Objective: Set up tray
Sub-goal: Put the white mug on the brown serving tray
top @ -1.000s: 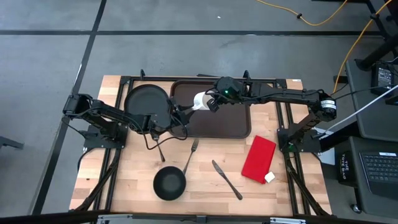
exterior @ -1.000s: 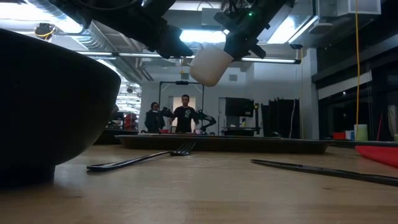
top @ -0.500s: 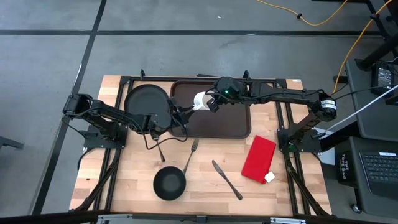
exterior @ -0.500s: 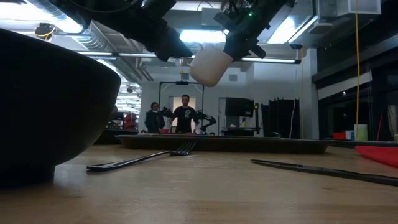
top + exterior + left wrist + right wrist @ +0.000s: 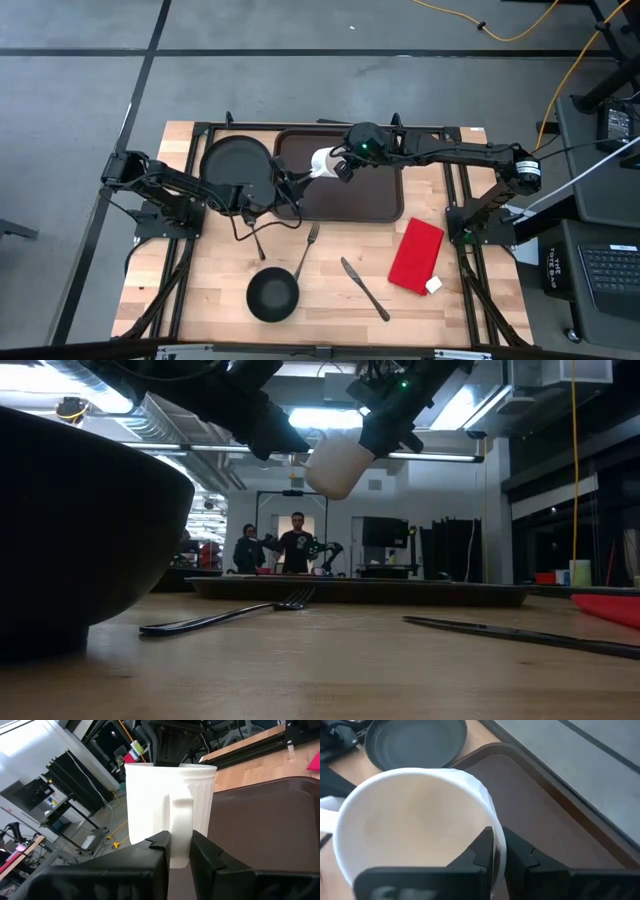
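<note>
A white ribbed mug (image 5: 322, 162) with a side handle hangs tilted in the air over the left part of the dark brown tray (image 5: 372, 196), which lies at the table's far edge. My left gripper (image 5: 296, 180) reaches it from the left and is shut on it. My right gripper (image 5: 341, 166) comes from the right and is shut on it too. In the low view the mug (image 5: 338, 464) hangs between the left gripper (image 5: 272, 432) and the right gripper (image 5: 386, 430), well above the table. My left gripper (image 5: 179, 842) pinches the mug's handle (image 5: 181, 822) between its two fingers, at the handle's end nearer the wrist. The fingers come level from the table's left. The mug is lifted clear. My right gripper (image 5: 495, 844) holds the mug's rim (image 5: 496, 827), with one finger (image 5: 481, 846) inside the mug and the other outside against the wall. It comes from the table's right. The mug is tilted, clear of the tray.
A round black plate (image 5: 237, 168) lies left of the tray, under the left arm. On the near wood lie a black bowl (image 5: 272, 296), a fork (image 5: 306, 250), a knife (image 5: 365, 289) and a red napkin (image 5: 416, 256). People stand far off in the room.
</note>
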Tool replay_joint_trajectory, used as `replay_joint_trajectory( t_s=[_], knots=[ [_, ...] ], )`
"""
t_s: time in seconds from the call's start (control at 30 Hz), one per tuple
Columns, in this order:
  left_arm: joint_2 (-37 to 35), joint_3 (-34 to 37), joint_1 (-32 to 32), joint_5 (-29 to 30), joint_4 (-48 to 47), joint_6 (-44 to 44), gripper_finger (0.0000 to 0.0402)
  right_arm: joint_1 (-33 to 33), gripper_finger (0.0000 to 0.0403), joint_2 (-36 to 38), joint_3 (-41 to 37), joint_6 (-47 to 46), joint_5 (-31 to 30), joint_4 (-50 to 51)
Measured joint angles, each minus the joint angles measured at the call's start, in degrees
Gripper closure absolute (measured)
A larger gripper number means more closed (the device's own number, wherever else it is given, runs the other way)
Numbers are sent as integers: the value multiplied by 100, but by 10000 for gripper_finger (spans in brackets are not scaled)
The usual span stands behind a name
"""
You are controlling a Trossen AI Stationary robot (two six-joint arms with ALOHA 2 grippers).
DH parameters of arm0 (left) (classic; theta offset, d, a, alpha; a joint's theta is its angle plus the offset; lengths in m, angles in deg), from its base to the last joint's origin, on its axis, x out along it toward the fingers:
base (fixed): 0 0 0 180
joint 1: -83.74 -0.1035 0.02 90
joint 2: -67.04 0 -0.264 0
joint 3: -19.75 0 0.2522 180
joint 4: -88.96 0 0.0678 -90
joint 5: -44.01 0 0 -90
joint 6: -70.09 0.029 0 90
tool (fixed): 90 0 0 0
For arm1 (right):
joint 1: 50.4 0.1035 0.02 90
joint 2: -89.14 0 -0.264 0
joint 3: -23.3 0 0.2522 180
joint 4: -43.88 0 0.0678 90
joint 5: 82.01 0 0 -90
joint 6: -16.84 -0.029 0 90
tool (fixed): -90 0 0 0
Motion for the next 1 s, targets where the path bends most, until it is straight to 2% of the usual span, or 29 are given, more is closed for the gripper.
replay_joint_trajectory(
  t_s=[0.7, 0.8, 1.0],
  knots=[
    [-2, 0, -4, 24, 17, 98, 366, -33, 364, 61, 0, 178, 91, -11],
    [-2, 0, -4, 33, 13, 98, 366, -31, 346, 63, 0, 200, 108, 2],
    [-2, 0, -15, 96, 2, 98, 366, -26, 278, 198, 1, 201, 131, 61]
  ],
)
